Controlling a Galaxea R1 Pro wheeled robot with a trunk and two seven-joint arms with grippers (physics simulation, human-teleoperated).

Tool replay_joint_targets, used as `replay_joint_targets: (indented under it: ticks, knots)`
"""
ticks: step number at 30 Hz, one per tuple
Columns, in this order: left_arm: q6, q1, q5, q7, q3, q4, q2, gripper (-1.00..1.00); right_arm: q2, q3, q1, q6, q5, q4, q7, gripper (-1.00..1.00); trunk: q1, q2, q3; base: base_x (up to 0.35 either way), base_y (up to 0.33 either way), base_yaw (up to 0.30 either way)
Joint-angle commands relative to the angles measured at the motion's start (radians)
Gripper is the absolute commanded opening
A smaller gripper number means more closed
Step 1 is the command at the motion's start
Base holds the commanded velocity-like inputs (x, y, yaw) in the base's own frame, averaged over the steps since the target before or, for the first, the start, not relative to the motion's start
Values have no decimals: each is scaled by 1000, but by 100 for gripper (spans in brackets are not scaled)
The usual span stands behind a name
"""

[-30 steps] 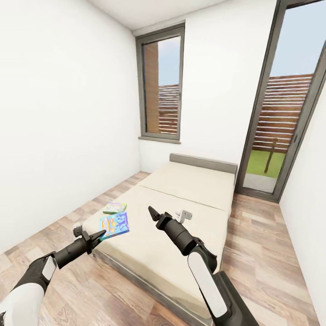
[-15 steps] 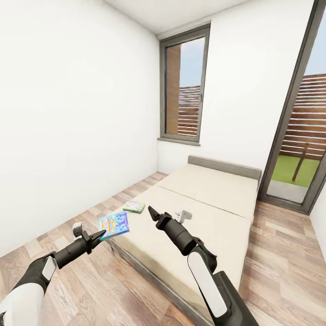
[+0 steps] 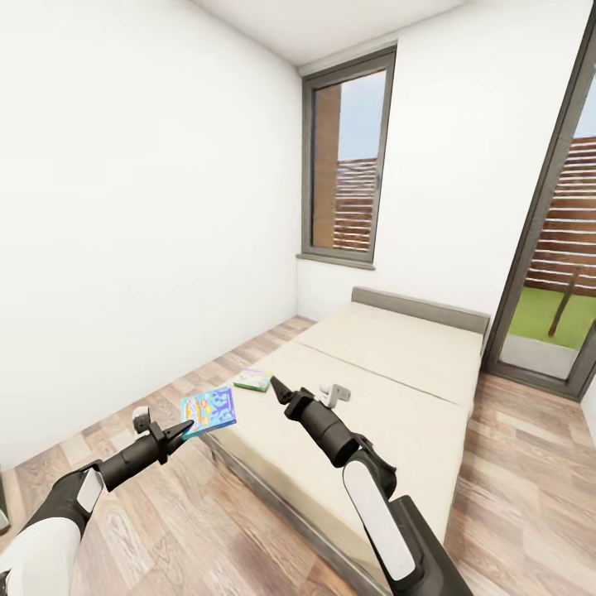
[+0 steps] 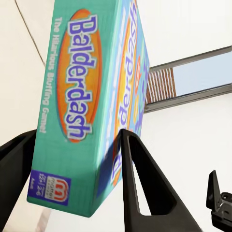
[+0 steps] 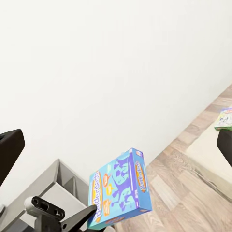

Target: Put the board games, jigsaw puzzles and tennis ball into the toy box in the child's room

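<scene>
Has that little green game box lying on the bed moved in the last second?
No. The green box sits by the same corner of the bed as before; it shifts in the head view because the camera turned.

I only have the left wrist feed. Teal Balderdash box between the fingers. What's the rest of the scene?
Observer: The left end effector holds the Balderdash box up in the air, beside the bed.
Operator: Other games?
Observer: One green-edged box lies on the mattress near the bed's corner.
Operator: Right arm?
Observer: The right end effector is open and empty, above the mattress.
</scene>
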Motion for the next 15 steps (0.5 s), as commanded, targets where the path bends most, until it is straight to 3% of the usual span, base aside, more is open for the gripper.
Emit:
replay_joint_targets:
  ticks: [1,15]
  knots:
    - [8,-1,-8,-4,7,0,-1,-100,2,-1,-1,4,-5,-1,0,100,-4,6,2,0,0,48]
    - [8,-1,-8,-5,7,0,-1,-100,5,-1,-1,6,-7,2,-3,100,-58,104,52,0,0,239]
